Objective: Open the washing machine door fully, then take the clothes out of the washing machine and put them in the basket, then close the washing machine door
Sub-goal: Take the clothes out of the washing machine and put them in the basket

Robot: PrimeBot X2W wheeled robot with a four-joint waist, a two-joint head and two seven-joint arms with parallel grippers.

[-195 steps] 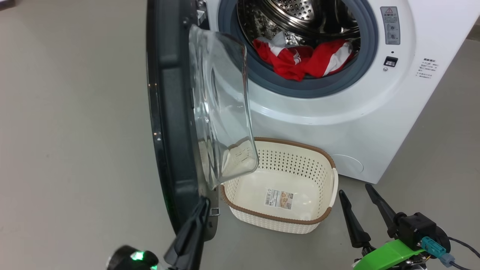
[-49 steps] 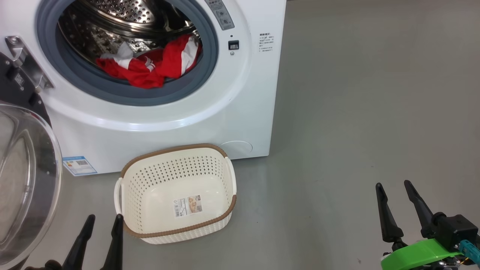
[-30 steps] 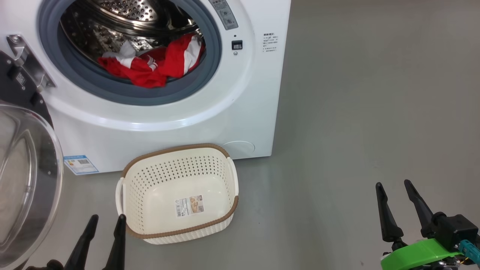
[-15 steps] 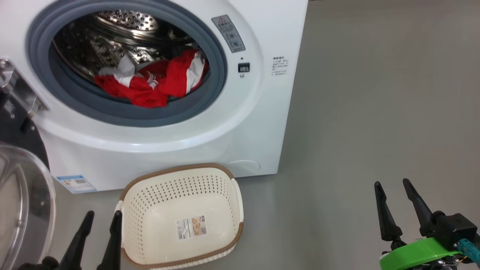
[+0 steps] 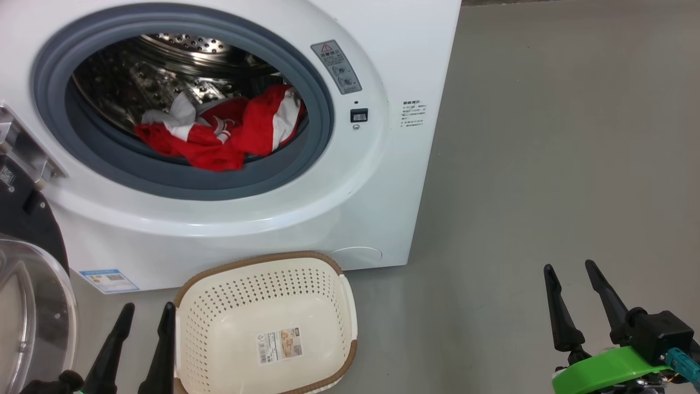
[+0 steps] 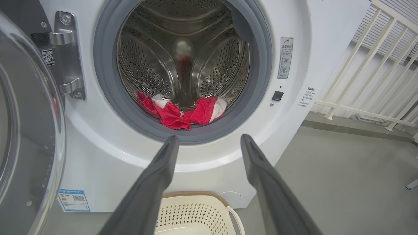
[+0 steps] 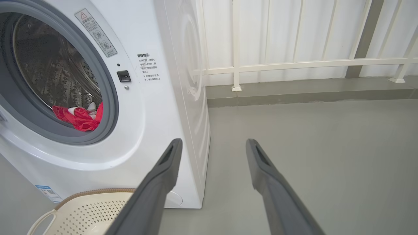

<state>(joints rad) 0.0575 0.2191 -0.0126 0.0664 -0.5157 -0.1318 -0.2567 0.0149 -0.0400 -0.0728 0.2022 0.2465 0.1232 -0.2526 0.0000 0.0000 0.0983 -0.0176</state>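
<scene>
Bright, even, diffuse light is recorded; shadows on the floor (image 5: 547, 137) are faint. Glare is noted on the steel drum (image 6: 209, 49) and the washing machine door (image 6: 29, 130) glass. Wrist views are bowed toward the edges; focus is sharp.

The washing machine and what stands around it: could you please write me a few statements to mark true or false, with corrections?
1. The clothes lie in the drum of the washing machine. True.
2. The basket holds a red garment. False: no garment is in it; a label lies on its bottom.
3. The washing machine door is shut. False: it is swung open, at the left of the head view.
4. The left tool and the right tool are both open and hold nothing. True.
5. The right tool reaches into the drum. False: it hovers over the floor, to the right of the machine.
</scene>
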